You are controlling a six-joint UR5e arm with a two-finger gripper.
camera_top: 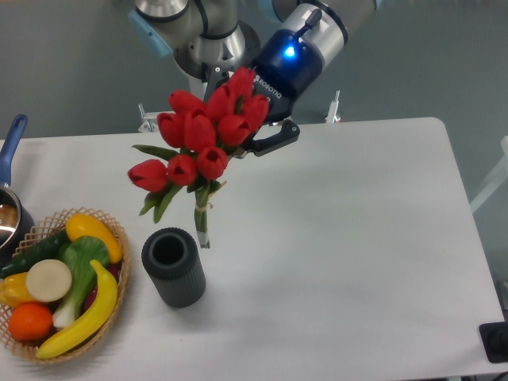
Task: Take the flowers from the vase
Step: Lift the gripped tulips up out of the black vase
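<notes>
On my feed the white counter [341,238] carries a woven basket [44,228] at its left front corner. In it I see a banana [83,313], an orange [30,321], a yellow pepper [91,230], a cucumber [36,254] and a pale round slice [49,280]. Behind it, a blue-handled metal pot [9,186] is cut off by the left edge.

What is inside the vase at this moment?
The vase shows only a dark, open mouth; no stems are in it. The flowers hang above and beside it in the hand. The bottom of the vase is too dark to see.
</notes>
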